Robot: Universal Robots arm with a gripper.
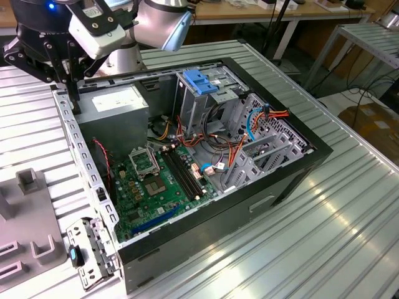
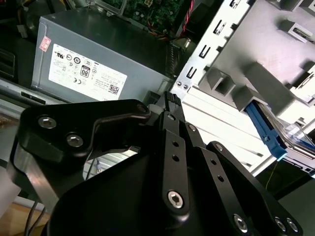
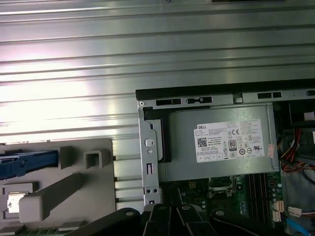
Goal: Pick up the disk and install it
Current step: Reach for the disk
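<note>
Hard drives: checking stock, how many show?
1: the silver metal disk with blue plastic rails, in the grey plastic holder beside the black computer case; others may be hidden.

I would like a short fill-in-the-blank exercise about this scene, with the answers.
The power supply carries a ___ sticker.
The motherboard in the case is ___.
The disk, with ___ rails, lies in the grey holder outside the case.
Answers: white, green, blue.

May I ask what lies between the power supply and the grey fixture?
The case's slotted metal wall, then bare ribbed table, seen in the first wrist view.
</note>
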